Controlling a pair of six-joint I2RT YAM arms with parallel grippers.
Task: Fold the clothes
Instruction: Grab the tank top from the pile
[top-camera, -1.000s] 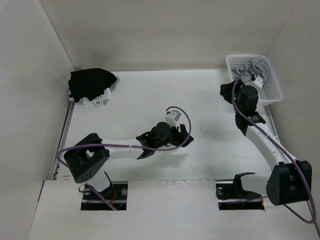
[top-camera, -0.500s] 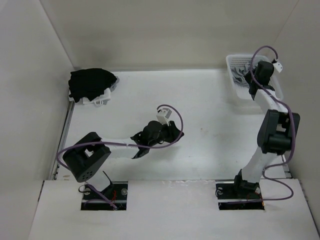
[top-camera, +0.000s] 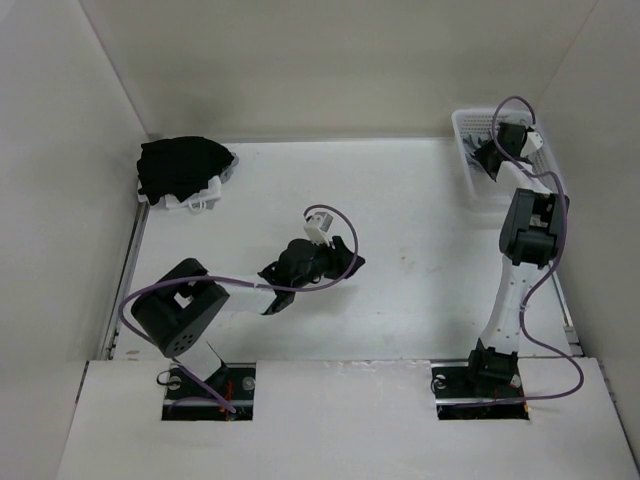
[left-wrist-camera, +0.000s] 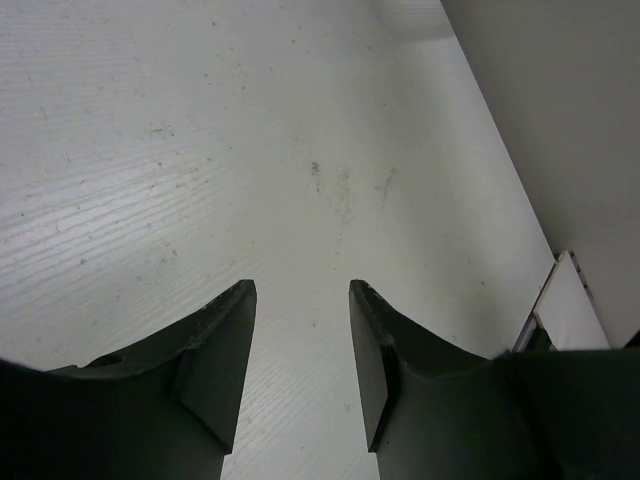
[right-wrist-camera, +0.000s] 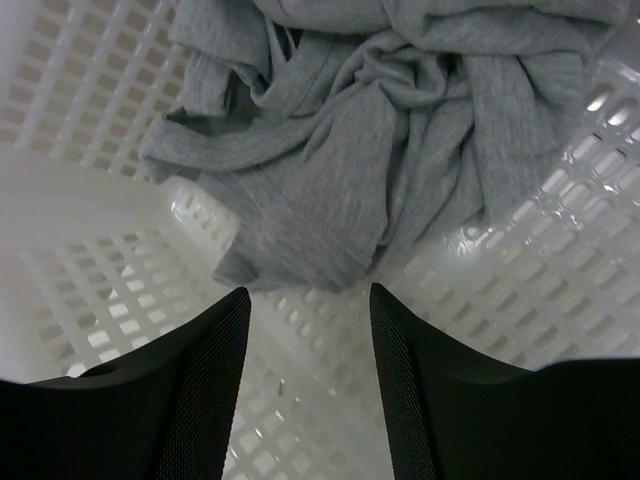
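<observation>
Right wrist: crumpled grey T-shirt in basket — left gripper, right gripper both parted.

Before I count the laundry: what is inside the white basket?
A crumpled grey T-shirt lies in the white basket, with the open right gripper poised at it. Anything beneath the shirt is covered by its folds.

txt: none legible | labels/nos.: none | top view prob. too coarse
</observation>
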